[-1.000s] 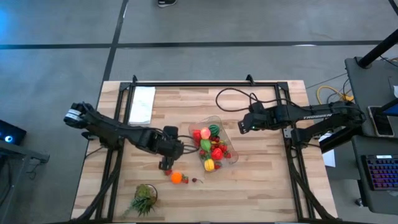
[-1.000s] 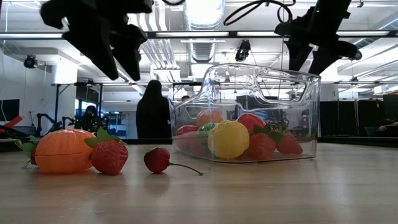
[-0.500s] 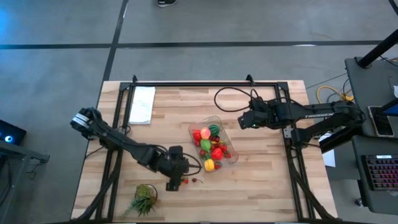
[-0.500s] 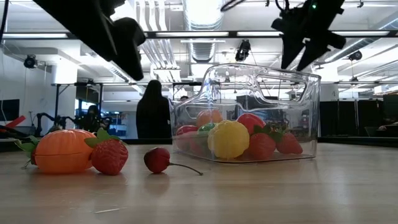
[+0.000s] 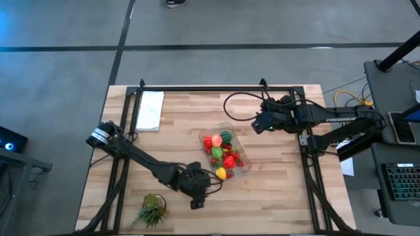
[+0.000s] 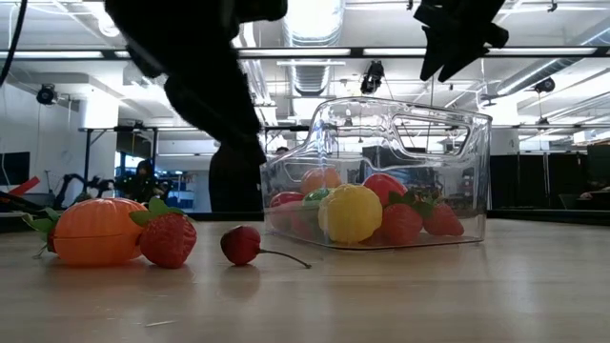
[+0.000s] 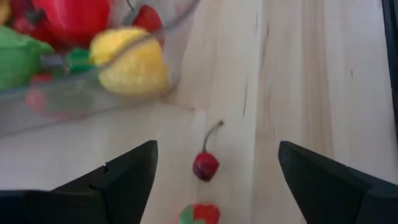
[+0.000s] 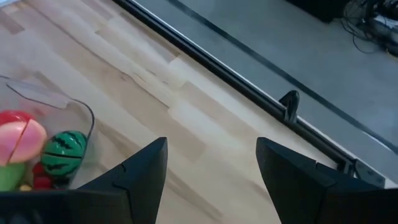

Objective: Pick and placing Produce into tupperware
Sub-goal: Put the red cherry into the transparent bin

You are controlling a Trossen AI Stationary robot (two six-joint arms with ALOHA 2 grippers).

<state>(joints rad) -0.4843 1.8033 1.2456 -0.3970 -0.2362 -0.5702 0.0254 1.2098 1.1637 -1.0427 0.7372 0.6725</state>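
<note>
My left gripper (image 5: 197, 196) is low in the middle of the high view, and its dark body hides the loose fruit under it there. In my left wrist view its fingers (image 7: 124, 177) stand wide apart and hold nothing. Between them lies a cherry (image 7: 206, 165), its thin stem reaching up toward the tupperware (image 7: 93, 109). Below it a strawberry (image 7: 200, 214) is cut off by the bottom edge.

In the low view, at lower left, an orange toy fruit (image 6: 98, 232) touches the strawberry (image 6: 169, 239), and the cherry (image 6: 241, 245) lies just to the right of them with its stem pointing right.

The clear tupperware (image 5: 236, 152) sits in the middle of the high view, its long side running from upper left to lower right. Inside are more produce pieces: a yellow lemon (image 5: 221, 174), a striped green melon (image 5: 226, 137), a pink peach (image 5: 216, 139) and red pieces I cannot name.

My right gripper (image 5: 258, 126) hangs in the air right of center in the high view. Its fingers (image 8: 140, 174) stand apart with nothing between them.

A white sheet of paper (image 5: 149, 109) lies at upper left and a leafy green tuft (image 5: 152, 208) at lower left. I can read no writing anywhere.
</note>
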